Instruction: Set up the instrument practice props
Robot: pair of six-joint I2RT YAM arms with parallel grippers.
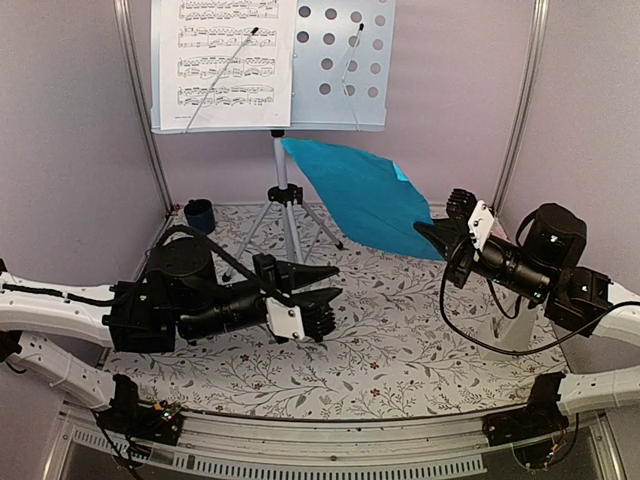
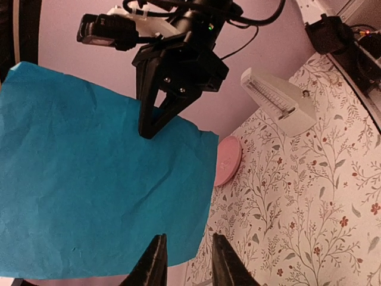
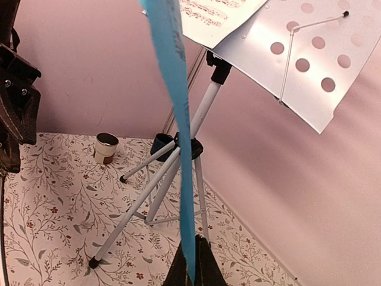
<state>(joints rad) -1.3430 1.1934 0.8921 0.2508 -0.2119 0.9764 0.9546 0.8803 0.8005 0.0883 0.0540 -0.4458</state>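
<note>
The silver tripod music stand (image 1: 285, 200) stands at the back; its perforated tray (image 1: 350, 60) holds the white music sheet (image 1: 225, 60) on the left half. My right gripper (image 1: 432, 232) is shut on the blue music sheet (image 1: 365, 195) and holds it in the air, right of the stand's pole and below the tray. In the right wrist view the blue music sheet (image 3: 175, 101) shows edge-on, pinched between the fingers (image 3: 205, 268). My left gripper (image 1: 325, 283) is open and empty, high over the table middle. The white metronome (image 2: 280, 101) lies at the right wall.
A dark blue cup (image 1: 200, 215) sits at the back left corner, with a small white-and-brown cup (image 3: 106, 147) near it. A pink round plate (image 2: 227, 159) lies by the back wall. The stand's legs (image 1: 305, 225) spread over the floral mat (image 1: 400, 340).
</note>
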